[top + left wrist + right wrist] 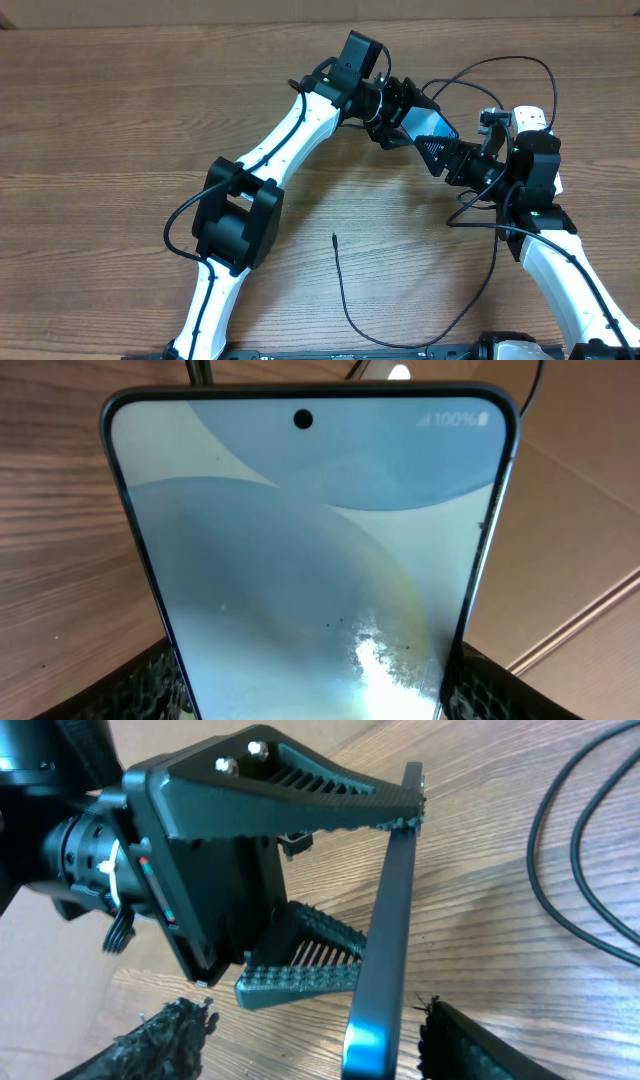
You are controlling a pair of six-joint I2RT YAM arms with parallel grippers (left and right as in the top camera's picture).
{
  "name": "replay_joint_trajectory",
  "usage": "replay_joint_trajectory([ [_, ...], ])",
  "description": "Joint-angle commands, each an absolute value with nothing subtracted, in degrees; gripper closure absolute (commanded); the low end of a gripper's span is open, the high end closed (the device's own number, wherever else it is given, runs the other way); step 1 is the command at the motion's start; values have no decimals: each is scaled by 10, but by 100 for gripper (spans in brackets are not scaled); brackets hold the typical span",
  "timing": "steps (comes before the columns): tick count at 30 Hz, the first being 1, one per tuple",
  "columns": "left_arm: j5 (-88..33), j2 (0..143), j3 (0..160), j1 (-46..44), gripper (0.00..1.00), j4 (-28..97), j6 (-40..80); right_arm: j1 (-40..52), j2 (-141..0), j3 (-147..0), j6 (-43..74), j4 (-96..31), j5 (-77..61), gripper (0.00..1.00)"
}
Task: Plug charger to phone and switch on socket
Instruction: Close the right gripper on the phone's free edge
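Left tool (385,890): closed on the phone (310,560). Its two ribbed black fingers (330,795) press against the phone's opposite long edges, as the left wrist view confirms, with a textured pad at each lower corner of the screen. The grip sits at one end of the phone.

Right tool (320,1040): open. Its fingers (165,1035) stand on either side of the phone's other end. A clear gap shows on one side and a narrow one on the other, and no contact is seen.

Phone: its screen is lit pale blue-white, with a camera hole at the top centre and a "100%" reading in the top corner. In the overhead view it lies between the two tools, right of centre and toward the far side of the desk (120,120). The right wrist view shows it edge-on.

Charger (342,290): not connected. Its small connector tip (334,238) lies free on the desk near the middle, well apart from the phone. From there the thin black cable runs toward the near edge and curves right.

Socket (530,118): a white body at the far right, largely covered by the right arm. The position of its switches cannot be told.

Further thin black cable loops over the desk on the far side of the right tool. Where it ends cannot be told.
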State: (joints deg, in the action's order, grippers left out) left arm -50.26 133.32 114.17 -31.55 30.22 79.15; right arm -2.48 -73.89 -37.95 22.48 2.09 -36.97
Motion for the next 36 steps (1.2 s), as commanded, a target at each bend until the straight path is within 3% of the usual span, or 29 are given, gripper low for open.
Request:
replay_joint_trajectory([
  [1, -510, 1336, 1160, -325, 96, 297, 799, -22, -741, -394, 222, 25, -354, 30],
  [24, -535, 1336, 1160, -349, 96, 253, 811, -22, -754, -394, 222, 25, -330, 52],
  [28, -534, 1336, 1160, -353, 96, 250, 813, -22, -767, -394, 222, 25, -331, 60],
  [36, -535, 1336, 1160, -353, 96, 250, 812, -22, -766, -394, 223, 49, -331, 62],
])
